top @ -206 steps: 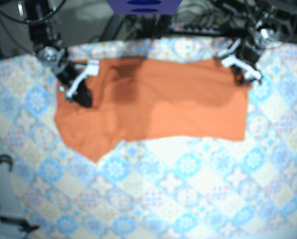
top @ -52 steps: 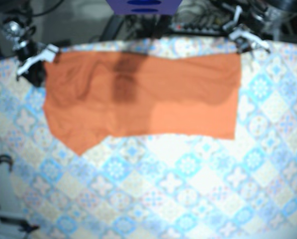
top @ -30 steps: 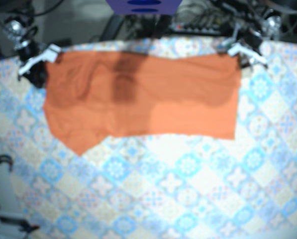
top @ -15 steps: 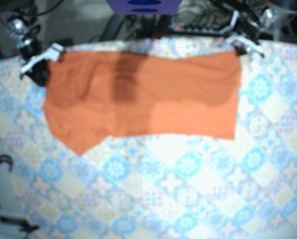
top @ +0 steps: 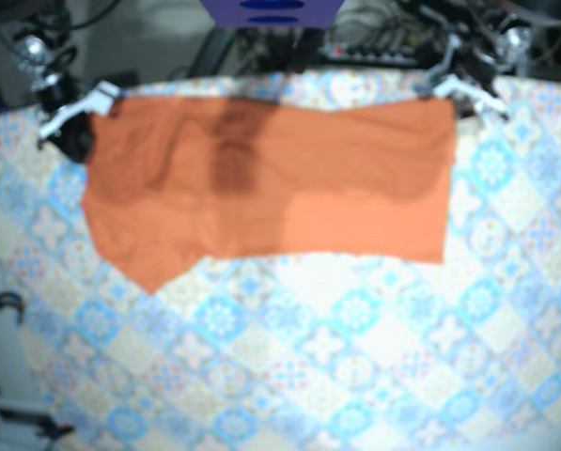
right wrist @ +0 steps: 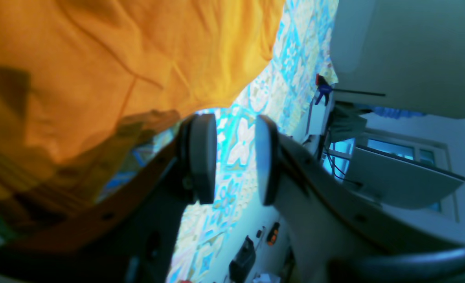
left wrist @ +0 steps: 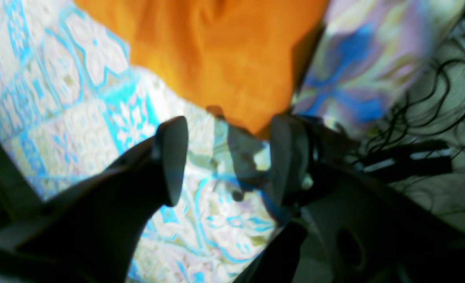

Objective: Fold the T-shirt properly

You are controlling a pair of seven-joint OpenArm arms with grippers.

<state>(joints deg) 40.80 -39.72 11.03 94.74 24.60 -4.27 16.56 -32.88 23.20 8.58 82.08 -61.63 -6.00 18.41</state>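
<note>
The orange T-shirt (top: pixel 271 188) is seen laid out as a wide band across the far part of the patterned tablecloth (top: pixel 355 357). Its near edge runs roughly straight, and one pointed flap reaches toward the near side at the base view's left end. A darker patch is shown on the fabric to the left of its middle. The left gripper (left wrist: pixel 226 157) is found at the shirt's far corner on the base view's right. In its wrist view the fingers (left wrist: pixel 172 157) are held well apart, nothing is clamped between them, and only tablecloth is shown in the gap. The shirt's corner is seen just beyond the fingertips, and whether it is touched cannot be told. A tangle of dark cables (left wrist: pixel 413 118) is shown past the table's edge. The right gripper (right wrist: pixel 236 157) is placed at the opposite far corner, on the base view's left. Its pads (right wrist: pixel 203 157) are parted by a narrow gap in which only tablecloth is seen, so nothing is gripped. The shirt's wrinkled edge is seen just beside one pad, with most of the fabric spread out beyond it
</note>
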